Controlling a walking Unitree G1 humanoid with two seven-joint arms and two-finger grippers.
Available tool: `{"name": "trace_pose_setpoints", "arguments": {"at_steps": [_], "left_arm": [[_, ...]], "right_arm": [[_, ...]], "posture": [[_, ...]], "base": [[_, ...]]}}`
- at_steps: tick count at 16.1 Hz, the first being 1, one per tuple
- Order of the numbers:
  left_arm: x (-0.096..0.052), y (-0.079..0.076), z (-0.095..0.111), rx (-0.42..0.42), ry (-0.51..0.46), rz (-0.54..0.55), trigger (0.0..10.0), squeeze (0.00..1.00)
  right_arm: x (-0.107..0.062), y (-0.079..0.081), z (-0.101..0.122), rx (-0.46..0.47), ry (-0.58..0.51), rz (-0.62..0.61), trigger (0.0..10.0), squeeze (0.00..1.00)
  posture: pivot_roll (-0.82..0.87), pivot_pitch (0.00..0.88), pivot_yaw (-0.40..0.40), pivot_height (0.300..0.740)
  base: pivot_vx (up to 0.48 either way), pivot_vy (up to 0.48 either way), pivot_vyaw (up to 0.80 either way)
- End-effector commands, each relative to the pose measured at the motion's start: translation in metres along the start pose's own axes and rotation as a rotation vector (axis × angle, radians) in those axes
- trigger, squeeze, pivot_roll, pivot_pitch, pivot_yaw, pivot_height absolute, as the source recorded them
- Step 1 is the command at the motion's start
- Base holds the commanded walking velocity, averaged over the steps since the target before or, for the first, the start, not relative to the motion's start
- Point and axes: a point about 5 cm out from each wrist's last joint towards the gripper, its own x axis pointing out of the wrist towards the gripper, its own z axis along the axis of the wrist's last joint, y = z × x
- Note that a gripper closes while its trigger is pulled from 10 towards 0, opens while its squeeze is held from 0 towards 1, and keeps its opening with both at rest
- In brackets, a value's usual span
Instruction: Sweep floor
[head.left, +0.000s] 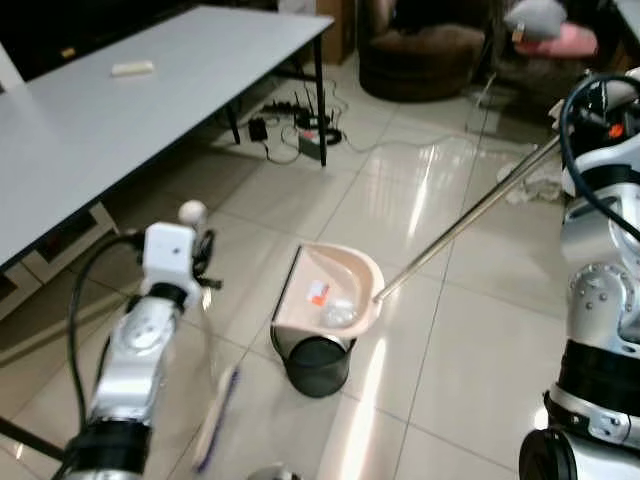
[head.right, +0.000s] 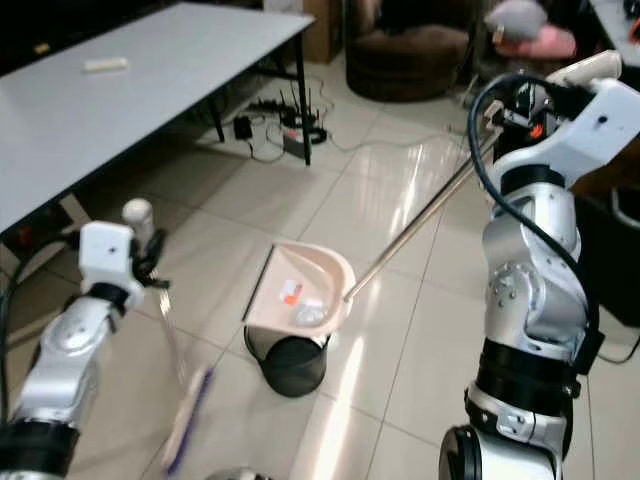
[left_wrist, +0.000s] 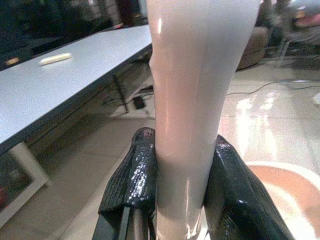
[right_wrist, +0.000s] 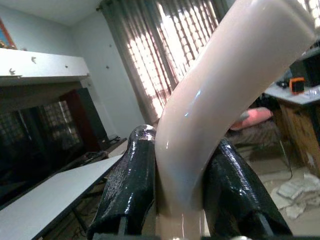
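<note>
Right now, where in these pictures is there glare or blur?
Left eye view: window glare streaks the tiled floor by the dustpan; the broom head is blurred. Right wrist view: bright curtains behind, the handle soft.

Tiled floor (head.left: 470, 330), black bin (head.left: 318, 364), cables (head.left: 300, 125)

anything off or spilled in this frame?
No spill. The dustpan sits tipped over the black bin with scraps still lying in the pan, so the load is not yet dumped. A tangle of cables and a power strip lies loose on the floor by the table leg. Right gripper clamps the dustpan handle, left gripper the broom handle.
</note>
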Motion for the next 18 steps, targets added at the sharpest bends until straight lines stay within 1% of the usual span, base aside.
{"name": "trace_pose_setpoints", "arguments": {"at_steps": [1, 3, 5, 6, 7, 10, 12, 15, 16, 18], "left_arm": [[-0.001, 0.008, 0.002, 0.036, -0.002, 0.029, 10.0, 0.0], [-0.004, 0.013, -0.002, 0.049, 0.015, 0.045, 10.0, 0.0], [-0.006, 0.014, -0.003, 0.052, 0.022, 0.05, 10.0, 0.0], [-0.007, 0.013, -0.005, 0.052, 0.027, 0.049, 10.0, 0.0], [-0.007, 0.012, -0.005, 0.056, 0.029, 0.043, 10.0, 0.0], [-0.005, 0.01, -0.002, 0.058, 0.023, 0.035, 10.0, 0.0], [-0.004, 0.008, 0.001, 0.058, 0.015, 0.031, 10.0, 0.0], [-0.006, 0.007, 0.002, 0.057, 0.011, 0.029, 10.0, 0.0], [-0.01, 0.009, 0.0, 0.061, 0.019, 0.028, 10.0, 0.0], [-0.012, 0.01, 0.0, 0.067, 0.023, 0.025, 10.0, 0.0]], "right_arm": [[0.002, 0.007, 0.007, 0.014, -0.062, 0.037, 10.0, 0.0], [0.005, 0.01, -0.001, -0.017, -0.061, 0.063, 10.0, 0.0], [0.009, 0.013, -0.006, -0.048, -0.073, 0.086, 10.0, 0.0], [0.011, 0.018, -0.01, -0.09, -0.079, 0.117, 10.0, 0.0], [0.014, 0.027, -0.013, -0.144, -0.099, 0.178, 10.0, 0.0], [0.019, 0.048, -0.022, -0.217, -0.15, 0.296, 10.0, 0.0], [0.021, 0.061, -0.029, -0.238, -0.178, 0.359, 10.0, 0.0], [0.021, 0.068, -0.035, -0.268, -0.191, 0.401, 10.0, 0.0], [0.018, 0.079, -0.042, -0.305, -0.214, 0.464, 10.0, 0.0], [0.015, 0.086, -0.048, -0.328, -0.224, 0.514, 10.0, 0.0]], "posture": [[0.0, 0.0, 0.059, 0.74], [0.0, 0.0, 0.057, 0.74], [0.0, 0.0, 0.058, 0.74], [0.01, 0.0, 0.059, 0.74], [0.01, 0.0, 0.061, 0.74], [0.02, 0.0, 0.065, 0.74], [0.03, 0.002, 0.06, 0.74], [0.04, 0.013, 0.06, 0.74], [0.05, 0.024, 0.064, 0.74], [0.05, 0.031, 0.066, 0.74]], "base": [[0.0, 0.0, 0.0], [0.0, 0.0, 0.0], [0.0, 0.0, 0.0], [0.0, 0.0, 0.0], [0.0, 0.0, 0.0], [0.0, 0.0, 0.0], [0.0, 0.0, 0.0], [0.0, 0.0, 0.0], [0.0, 0.0, 0.0], [0.0, 0.0, 0.0]]}}
